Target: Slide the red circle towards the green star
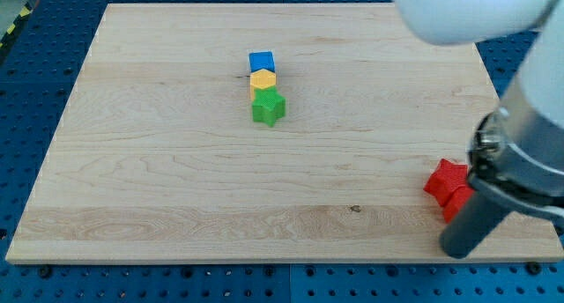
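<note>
Red block (447, 181) touches my tip (458, 250); no writing.

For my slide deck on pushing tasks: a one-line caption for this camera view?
My tip at the red block near the board's lower right, far from the green star stacked below yellow and blue blocks.
</note>
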You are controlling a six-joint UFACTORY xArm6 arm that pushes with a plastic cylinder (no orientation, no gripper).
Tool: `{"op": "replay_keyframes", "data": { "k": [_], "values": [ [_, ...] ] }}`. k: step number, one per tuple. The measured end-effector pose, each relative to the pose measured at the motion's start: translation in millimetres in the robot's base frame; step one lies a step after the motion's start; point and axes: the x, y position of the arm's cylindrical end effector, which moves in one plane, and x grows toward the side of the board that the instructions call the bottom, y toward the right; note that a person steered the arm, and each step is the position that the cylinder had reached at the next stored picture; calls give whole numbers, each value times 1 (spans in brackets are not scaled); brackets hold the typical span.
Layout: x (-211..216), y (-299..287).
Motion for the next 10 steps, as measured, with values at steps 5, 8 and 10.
{"op": "replay_keyframes", "data": {
  "k": [5,8,10],
  "values": [
    [-22,4],
    [-48,-36],
    [-78,-69]
  ]
}}
